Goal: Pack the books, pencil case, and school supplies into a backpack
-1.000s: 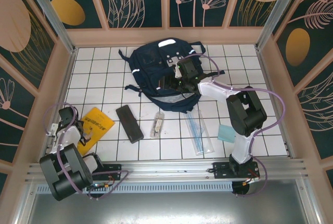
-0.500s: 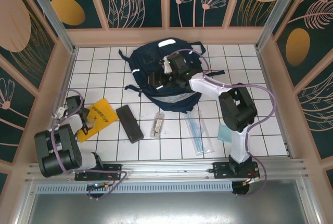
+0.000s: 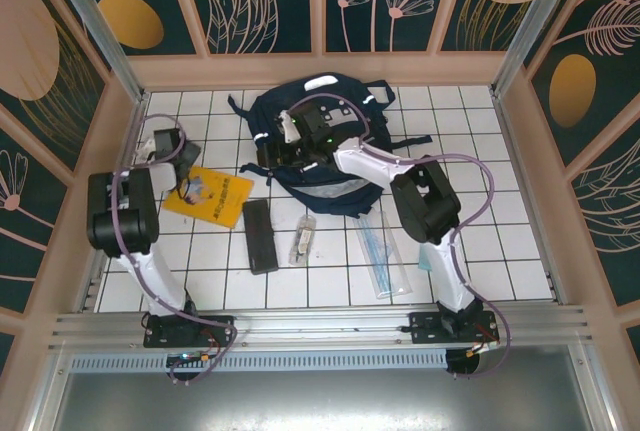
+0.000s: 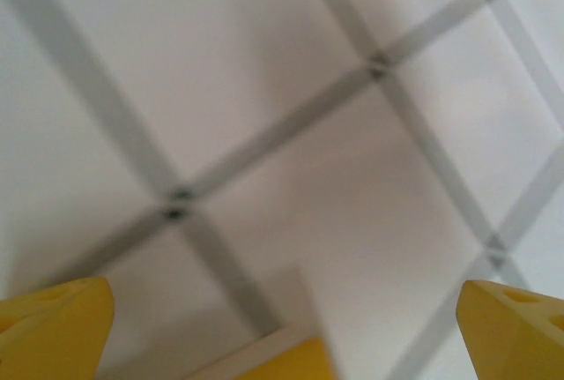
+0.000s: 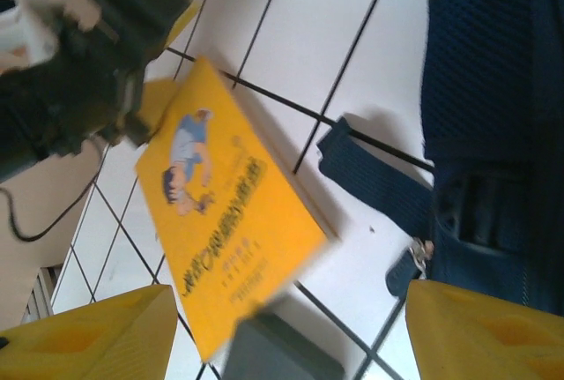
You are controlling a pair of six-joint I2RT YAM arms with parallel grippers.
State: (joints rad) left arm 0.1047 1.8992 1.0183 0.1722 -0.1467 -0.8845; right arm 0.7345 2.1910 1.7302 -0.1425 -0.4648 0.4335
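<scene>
The navy backpack [image 3: 352, 101] lies at the back centre of the tiled floor. My right gripper [image 3: 272, 153] hovers over its left edge, open and holding nothing. In the right wrist view the gripper [image 5: 291, 331] looks down on the yellow-orange book [image 5: 229, 221], the black pencil case [image 5: 282, 353] and the backpack [image 5: 493, 133]. The book [image 3: 210, 196] lies flat, left of the pack. My left gripper [image 3: 183, 162] is at the book's back-left corner, open [image 4: 282, 318], with a book corner [image 4: 295, 364] between its fingers. The pencil case [image 3: 260, 235], clear tube [image 3: 305, 236], ruler set [image 3: 383, 251] and teal pad [image 3: 428, 256] lie in front.
A loose backpack strap [image 5: 370, 177] lies on the tiles between the book and the pack. Wooden walls [image 3: 120, 151] close in the floor on the left, back and right. A metal rail [image 3: 320, 323] runs along the near edge.
My left arm swung from the front left corner toward the back. The book slid back and right and turned. My right gripper moved left across the backpack. The pencil case straightened slightly.
</scene>
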